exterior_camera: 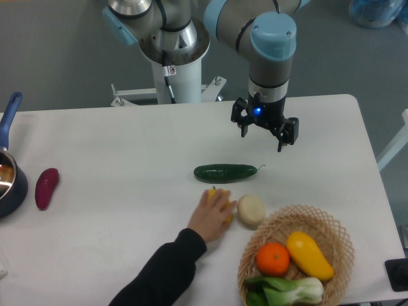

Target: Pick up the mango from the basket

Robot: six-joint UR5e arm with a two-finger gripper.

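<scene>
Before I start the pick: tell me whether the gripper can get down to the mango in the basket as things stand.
Probably yes. The mango lies uncovered on top in the basket, beside the orange. The gripper hangs open above the table, and the person's hand is left of the basket.

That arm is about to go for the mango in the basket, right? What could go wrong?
A person's hand is grasping a yellow object beside the basket, close to the path the gripper would likely take. The mango also touches the orange and sits by the greens, so the fingers may bump them.
</scene>
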